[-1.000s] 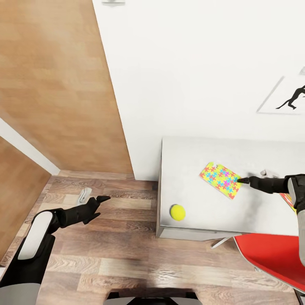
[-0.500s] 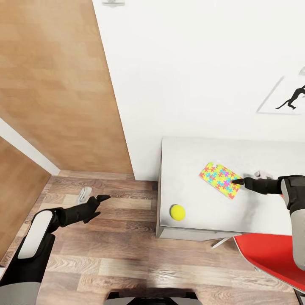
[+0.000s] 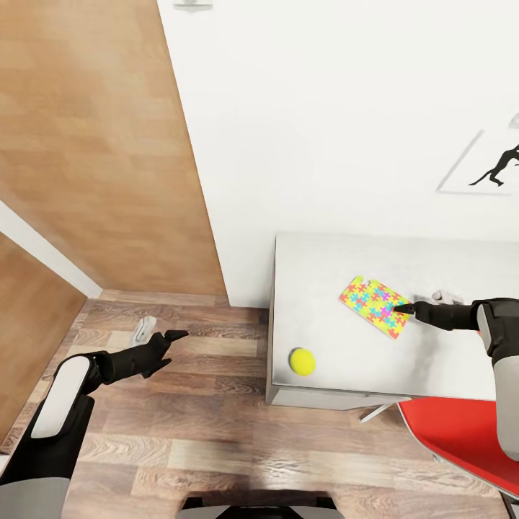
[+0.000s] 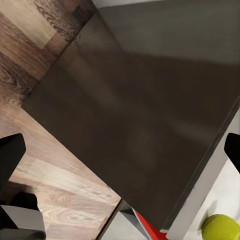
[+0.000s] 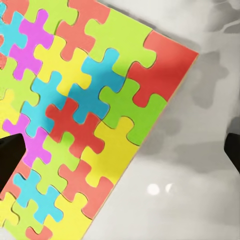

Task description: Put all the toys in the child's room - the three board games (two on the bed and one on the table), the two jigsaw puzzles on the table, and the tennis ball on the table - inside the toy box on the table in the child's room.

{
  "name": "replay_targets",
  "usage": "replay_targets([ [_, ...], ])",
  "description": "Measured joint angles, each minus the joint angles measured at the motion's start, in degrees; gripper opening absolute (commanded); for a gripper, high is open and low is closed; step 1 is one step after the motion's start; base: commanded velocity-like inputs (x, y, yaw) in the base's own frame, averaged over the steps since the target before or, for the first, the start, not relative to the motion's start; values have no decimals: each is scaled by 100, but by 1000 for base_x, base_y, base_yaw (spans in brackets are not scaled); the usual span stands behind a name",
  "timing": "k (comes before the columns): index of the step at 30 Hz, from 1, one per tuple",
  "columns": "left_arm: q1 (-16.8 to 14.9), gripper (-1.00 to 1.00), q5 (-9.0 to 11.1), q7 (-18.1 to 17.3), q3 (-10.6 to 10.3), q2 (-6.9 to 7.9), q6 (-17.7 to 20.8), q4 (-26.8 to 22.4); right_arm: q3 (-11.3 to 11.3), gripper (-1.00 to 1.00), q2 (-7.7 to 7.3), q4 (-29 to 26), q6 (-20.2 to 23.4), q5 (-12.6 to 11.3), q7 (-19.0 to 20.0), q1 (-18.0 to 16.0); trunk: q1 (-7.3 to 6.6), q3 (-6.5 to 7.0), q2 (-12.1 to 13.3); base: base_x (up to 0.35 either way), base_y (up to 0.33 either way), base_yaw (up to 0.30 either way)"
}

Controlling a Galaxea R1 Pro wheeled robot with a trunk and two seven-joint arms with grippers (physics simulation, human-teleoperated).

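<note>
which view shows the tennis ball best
The head view: the whole tennis ball sits in the open near the front left corner of the table, apart from the jigsaw puzzle. The left wrist view catches part of the ball at the picture's edge, beyond the open left gripper.

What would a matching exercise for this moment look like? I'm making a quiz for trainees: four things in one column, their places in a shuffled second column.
Things:
1. tennis ball
2. jigsaw puzzle
3. left gripper
4. red chair

Places:
A. over the wood-plank floor, off the table's end
B. near the front corner of the table
C. tucked at the table's front edge
D. flat on the tabletop, at the tip of the right gripper

Pairs: 1-B, 2-D, 3-A, 4-C
</note>
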Motion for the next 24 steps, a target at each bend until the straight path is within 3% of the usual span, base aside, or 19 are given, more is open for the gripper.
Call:
replay_targets([
  [9,-2,100,1,3,-4,1,4,-3,0,100,3,-2,-21,59,6,-1,-1,0,0,0,0,73],
  [24,2,100,2,2,-16,1,6,4,0,100,5,4,-54,48,10,-1,0,0,0,0,0,224],
])
